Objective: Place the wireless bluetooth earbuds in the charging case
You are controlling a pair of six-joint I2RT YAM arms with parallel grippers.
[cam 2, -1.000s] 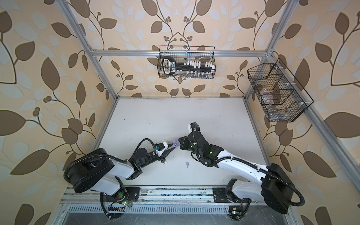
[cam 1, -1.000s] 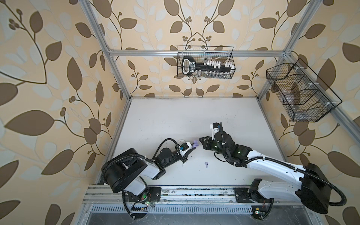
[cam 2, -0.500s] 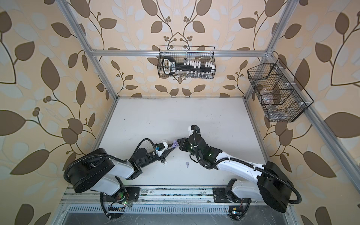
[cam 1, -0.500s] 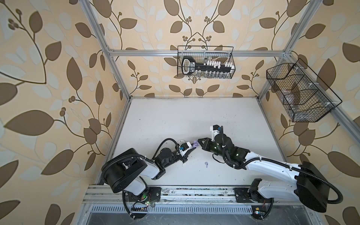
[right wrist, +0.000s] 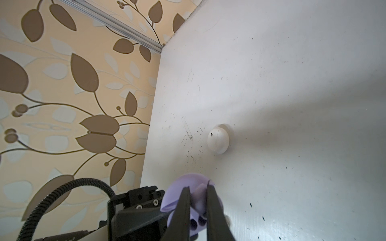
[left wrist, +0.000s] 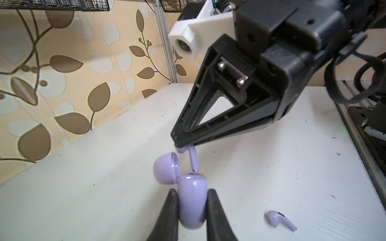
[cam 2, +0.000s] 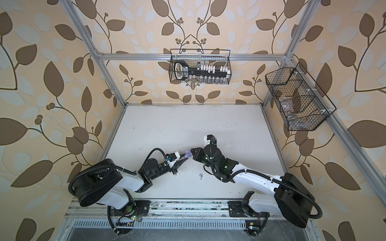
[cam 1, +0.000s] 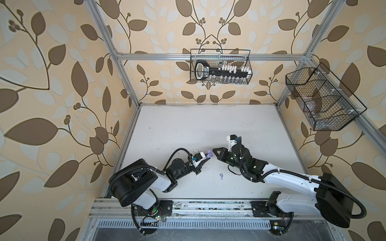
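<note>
The lavender earbud (left wrist: 192,156) is hanging from the tips of the right gripper (left wrist: 183,144), whose fingers are pinching narrowly on its rounded head. Its stem, the long axis, is standing close to upright with a slight lean. The stem's tip is pointing down at the open mouth of the lavender case (left wrist: 192,200), just above the rim; whether it is touching cannot be told. The left gripper (left wrist: 192,194) is clamping the case's body from both sides, keeping the mouth facing up and the lid (left wrist: 165,169) swung back on its hinge. This looks like the insertion step for the first lavender earbud, since the two sockets seen past the right fingers appear dark and empty. The next move is probably a short, straight descent along the stem's own axis into one socket. The left fingers would need to be holding the case steady, and the right fingers should be letting go only once the head is seated. A second lavender earbud (left wrist: 279,220) is lying flat on the table (left wrist: 271,167) near the case, its stem running along the surface. A white case (right wrist: 218,140) is sitting shut farther off on the table.
</note>
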